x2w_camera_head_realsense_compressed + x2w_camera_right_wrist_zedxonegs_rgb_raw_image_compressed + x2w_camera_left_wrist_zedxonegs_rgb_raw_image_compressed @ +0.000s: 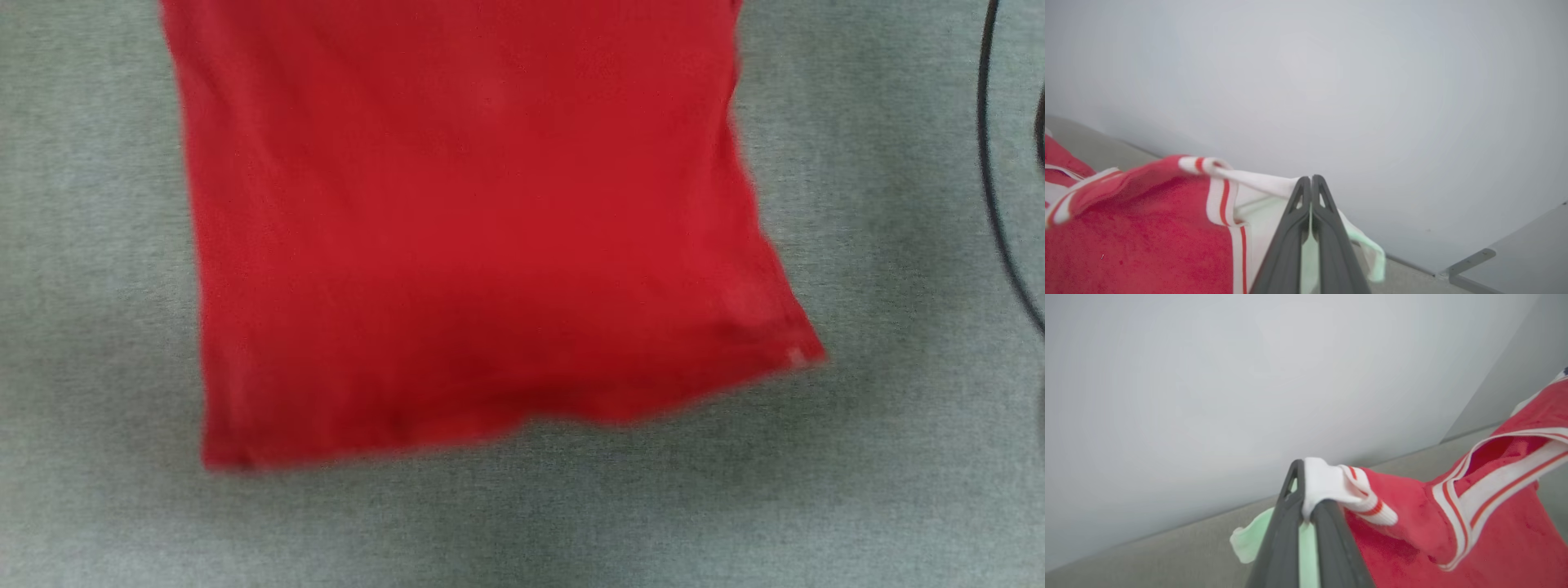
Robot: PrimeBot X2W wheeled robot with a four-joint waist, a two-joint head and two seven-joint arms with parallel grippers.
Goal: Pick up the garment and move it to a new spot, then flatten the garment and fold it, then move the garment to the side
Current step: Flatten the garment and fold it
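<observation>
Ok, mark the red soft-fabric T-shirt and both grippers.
red soft-fabric T-shirt point(490, 229), head view, mid body.
left gripper point(1308, 492), left wrist view, between fingertips.
right gripper point(1311, 180), right wrist view, between fingertips.

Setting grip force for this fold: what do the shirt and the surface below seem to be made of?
Shirt: soft knit fabric, probably cotton, matte; it hangs limp and its striped trim bunches. Surface: grey matte cloth or felt, with a faint heathered grain; which, I cannot tell.

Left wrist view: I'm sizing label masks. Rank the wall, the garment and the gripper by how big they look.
1. wall, largest by far.
2. garment.
3. left gripper, smallest, though nearness to the camera enlarges it.
</observation>
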